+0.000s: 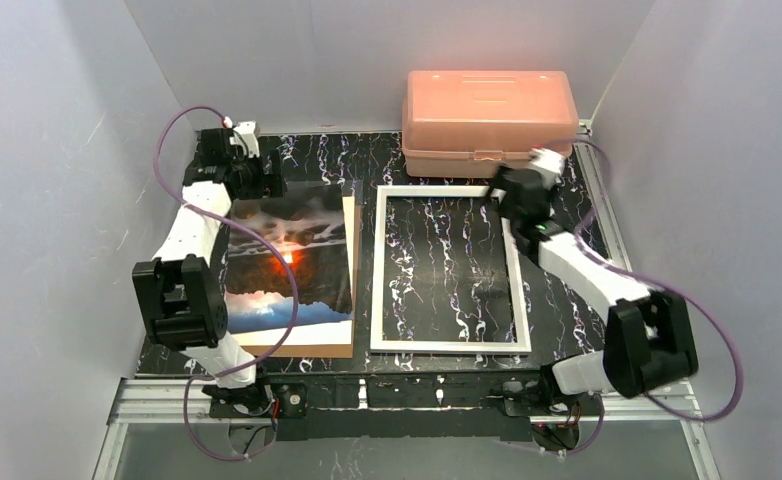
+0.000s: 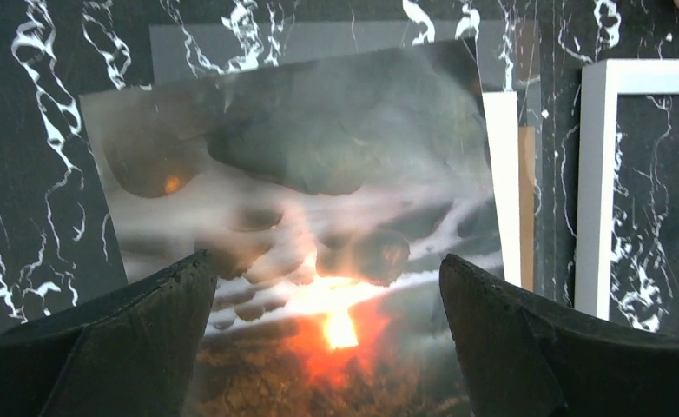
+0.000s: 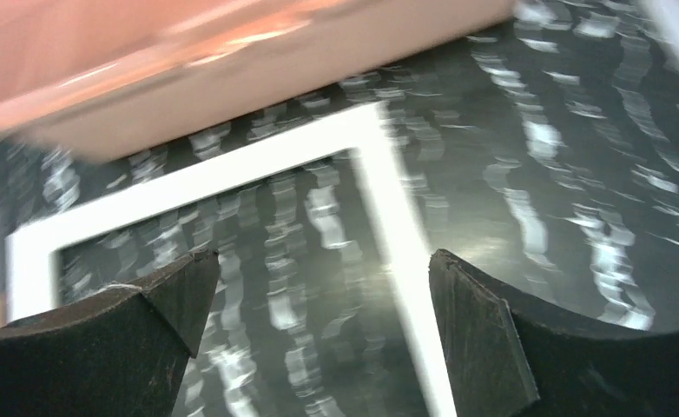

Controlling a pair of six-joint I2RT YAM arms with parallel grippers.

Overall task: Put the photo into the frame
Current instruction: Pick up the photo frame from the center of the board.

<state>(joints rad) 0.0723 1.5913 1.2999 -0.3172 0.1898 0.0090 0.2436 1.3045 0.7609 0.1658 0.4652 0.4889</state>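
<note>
The photo (image 1: 287, 255), dark clouds with an orange glow, lies on a brown board (image 1: 349, 270) at the left of the table. In the left wrist view the photo (image 2: 319, 165) lies slightly askew below my left gripper (image 2: 327, 278), which is open and empty. In the top view my left gripper (image 1: 265, 183) is over the photo's far edge. The white frame (image 1: 377, 270) lies flat at the centre, the marble table showing through it. My right gripper (image 1: 507, 192) is open and empty over the frame's far right corner (image 3: 379, 182); that view is blurred.
A pink plastic box (image 1: 487, 120) stands behind the frame, close to my right gripper, and also fills the top of the right wrist view (image 3: 188, 52). The frame's left rail (image 2: 592, 191) lies just right of the board's edge (image 2: 527, 200). White walls enclose the table.
</note>
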